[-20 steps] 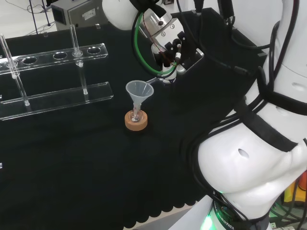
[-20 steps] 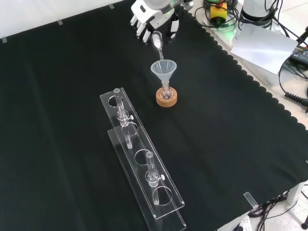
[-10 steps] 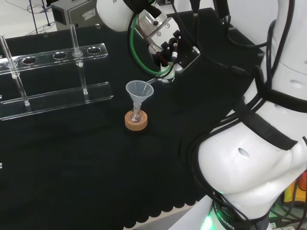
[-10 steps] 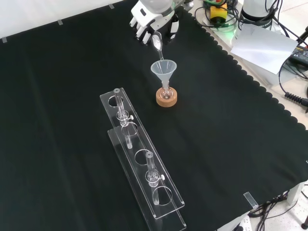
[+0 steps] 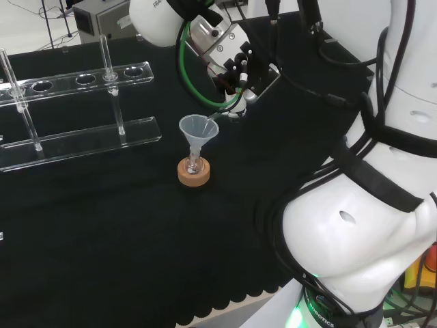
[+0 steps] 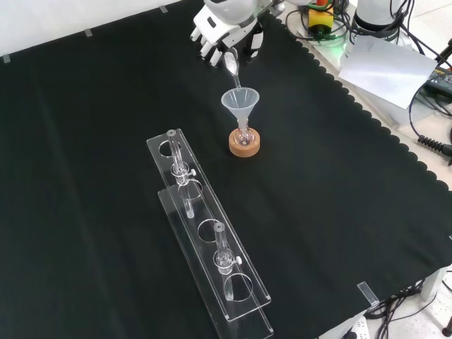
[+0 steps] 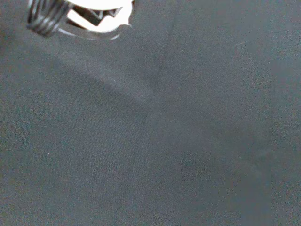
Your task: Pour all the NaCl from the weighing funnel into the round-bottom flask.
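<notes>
A small round-bottom flask (image 5: 194, 164) (image 6: 244, 136) sits on a cork ring (image 5: 193, 172) (image 6: 244, 145) mid-bench, with a clear plastic funnel (image 5: 199, 131) (image 6: 240, 103) standing in its neck. My hand (image 5: 229, 65) (image 6: 220, 35) is shut on a clear weighing funnel (image 6: 231, 63) holding white powder. The weighing funnel is tilted steeply, its spout (image 5: 214, 116) just over the funnel's rim. In the front view the hand hangs above and behind the funnel.
A clear acrylic rack (image 5: 75, 116) (image 6: 205, 233) holding two glass tubes stands to the left in the head view, nearer the camera in the front view. The arm's white links (image 5: 369, 205) rise at the head view's right. Black cloth (image 7: 188, 141) lies below the wrist.
The hand has rotated and shifted slightly left in the head view, tipping the weighing funnel more steeply over the funnel. Flask and rack have not moved.
</notes>
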### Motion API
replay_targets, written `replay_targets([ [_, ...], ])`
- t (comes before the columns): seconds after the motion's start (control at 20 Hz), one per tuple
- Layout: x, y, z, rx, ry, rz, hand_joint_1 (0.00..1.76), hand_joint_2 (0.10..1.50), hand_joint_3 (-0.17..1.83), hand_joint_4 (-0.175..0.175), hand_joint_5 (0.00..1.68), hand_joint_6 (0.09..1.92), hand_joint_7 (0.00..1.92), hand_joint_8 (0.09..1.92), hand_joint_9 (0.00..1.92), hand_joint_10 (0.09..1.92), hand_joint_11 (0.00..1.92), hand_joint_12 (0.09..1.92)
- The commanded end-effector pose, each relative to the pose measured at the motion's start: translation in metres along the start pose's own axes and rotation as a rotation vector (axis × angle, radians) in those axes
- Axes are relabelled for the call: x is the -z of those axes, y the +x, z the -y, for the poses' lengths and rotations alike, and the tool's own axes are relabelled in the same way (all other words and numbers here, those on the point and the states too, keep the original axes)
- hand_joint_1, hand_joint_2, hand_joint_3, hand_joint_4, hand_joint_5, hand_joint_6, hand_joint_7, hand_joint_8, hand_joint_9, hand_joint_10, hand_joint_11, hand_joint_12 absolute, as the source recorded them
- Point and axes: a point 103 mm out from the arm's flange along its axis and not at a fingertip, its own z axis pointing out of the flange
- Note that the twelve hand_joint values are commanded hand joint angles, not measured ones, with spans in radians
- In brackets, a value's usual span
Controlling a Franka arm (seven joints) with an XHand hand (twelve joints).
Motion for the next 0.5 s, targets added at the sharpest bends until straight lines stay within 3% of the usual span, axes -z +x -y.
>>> replay_targets([
  [0.05, 0.0021, 0.0020, 0.0002, -0.003, 0.008, 0.020, 1.07, 0.66, 0.84, 0.175, 1.07, 1.11, 0.66, 0.66, 0.95, 0.49, 0.61, 1.23],
  [0.5, 0.0072, 0.0072, -0.0011, -0.003, 0.025, 0.068, 1.07, 0.66, 0.84, 0.175, 1.07, 1.11, 0.66, 0.66, 0.95, 0.49, 0.61, 1.22],
])
